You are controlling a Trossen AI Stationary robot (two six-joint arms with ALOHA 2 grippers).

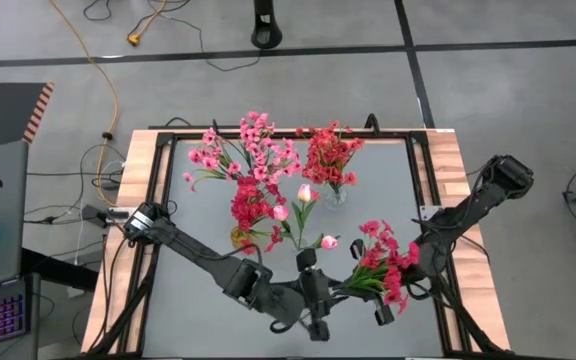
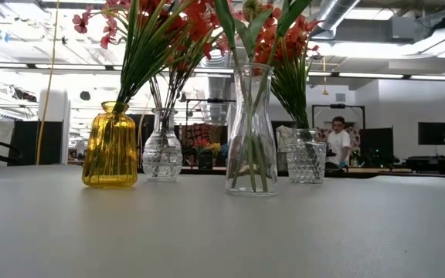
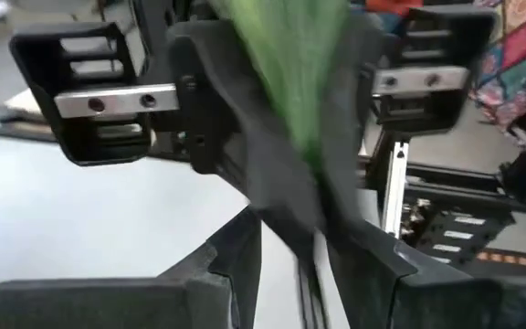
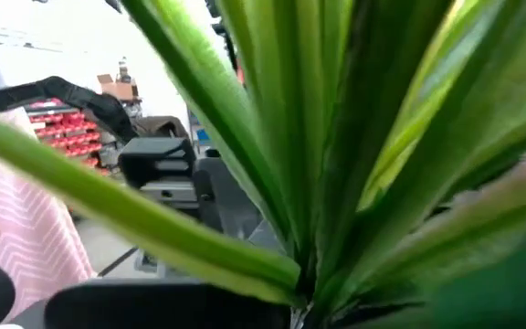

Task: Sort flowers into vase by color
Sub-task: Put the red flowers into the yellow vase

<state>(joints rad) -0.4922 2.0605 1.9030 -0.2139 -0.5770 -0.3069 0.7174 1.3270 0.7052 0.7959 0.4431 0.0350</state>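
the high view shows the right end effector (image 1: 386, 312) clamping the flowers (image 1: 386, 268); left end effector (image 1: 320, 322) parted.

Amber vase (image 2: 111, 145): glossy ribbed glass. Clear vase (image 2: 251, 131), 3 o'clock of it: patterned glass. Table (image 2: 207, 232): matt grey; wood edge (image 1: 138, 170).

Long, flat green artificial leaves (image 4: 336, 155) fan out across most of the frame, converging at the bottom centre. Behind them, at the left, a blurred black gripper with a silver plate (image 4: 158, 174) shows. Pale pink fabric with a zigzag pattern (image 4: 16, 228) fills the lower left.
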